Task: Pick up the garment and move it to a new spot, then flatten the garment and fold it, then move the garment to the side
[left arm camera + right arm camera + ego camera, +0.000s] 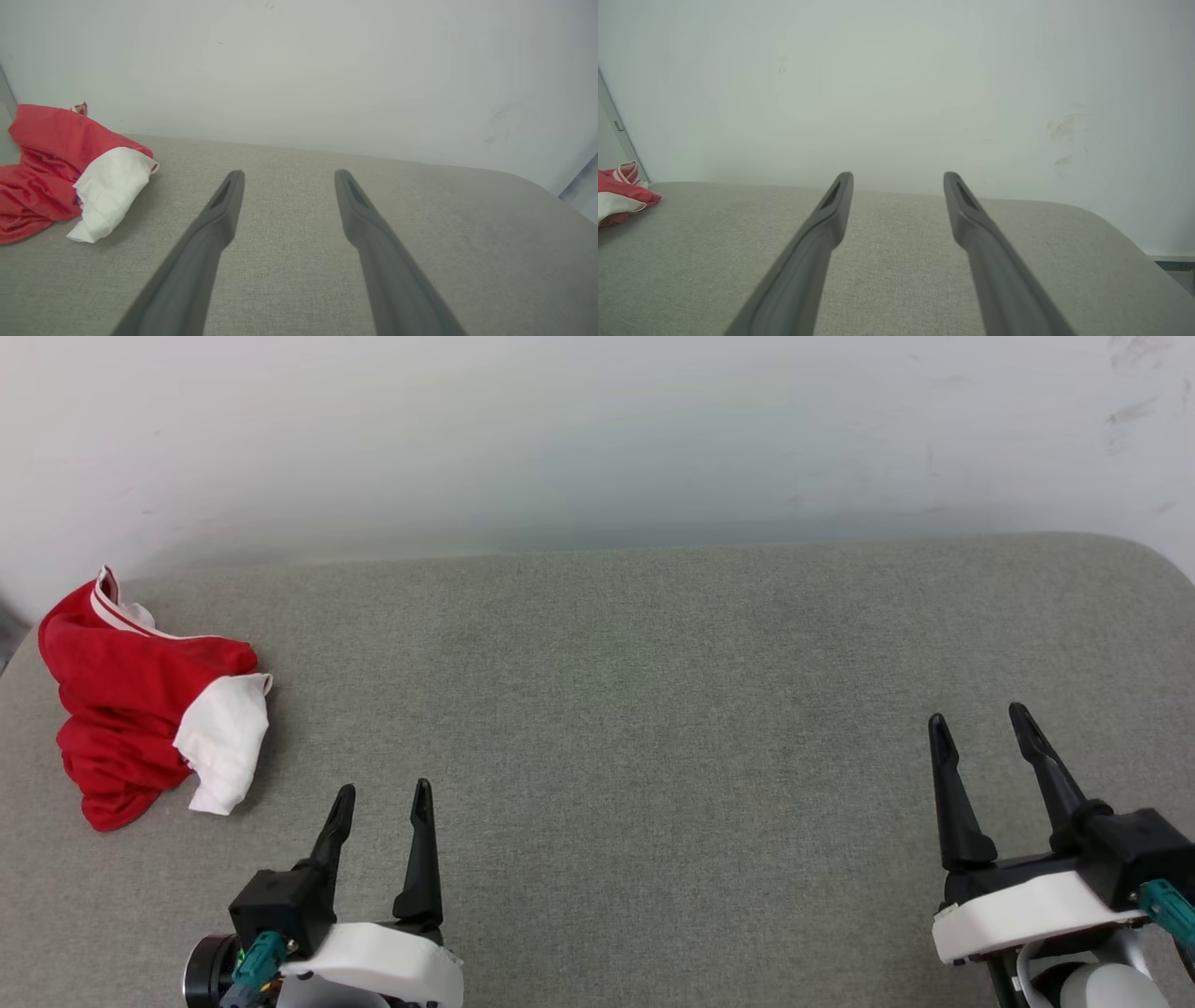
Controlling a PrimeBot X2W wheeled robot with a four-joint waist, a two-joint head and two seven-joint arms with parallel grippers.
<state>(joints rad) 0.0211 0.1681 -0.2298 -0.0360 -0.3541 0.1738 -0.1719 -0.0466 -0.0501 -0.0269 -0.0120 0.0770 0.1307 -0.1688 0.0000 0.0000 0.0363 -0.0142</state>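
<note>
Ahead and off to the outer left of my left gripper (384, 787) lies the garment (131, 700), a crumpled red jersey-style shirt with white short sleeves. It is heaped on the flat grey-green woven fabric surface (653, 709). It is near that gripper but apart from it, with a strip of bare fabric between them. One white sleeve drapes down the side of the heap closest to my left fingers. A band of white-and-red striped trim pokes up at the far edge of the pile, close to the plain white wall (597, 429) behind the surface.

My left gripper's two long dark fingers stand spread wide and hold nothing, with only woven fabric between them. In the left wrist view the shirt sits beyond the left-hand finger, its white sleeve the nearest part.

My right gripper (977, 714) is well apart from the shirt, far across on the other side of the left gripper. Its fingers are likewise spread wide and empty, tips aimed at the wall. In its own wrist view the shirt is a small red-and-white bundle at the far left edge, and the surface's rounded corner curves away ahead to the right. Both grippers' fingers hang well above the surface.
</note>
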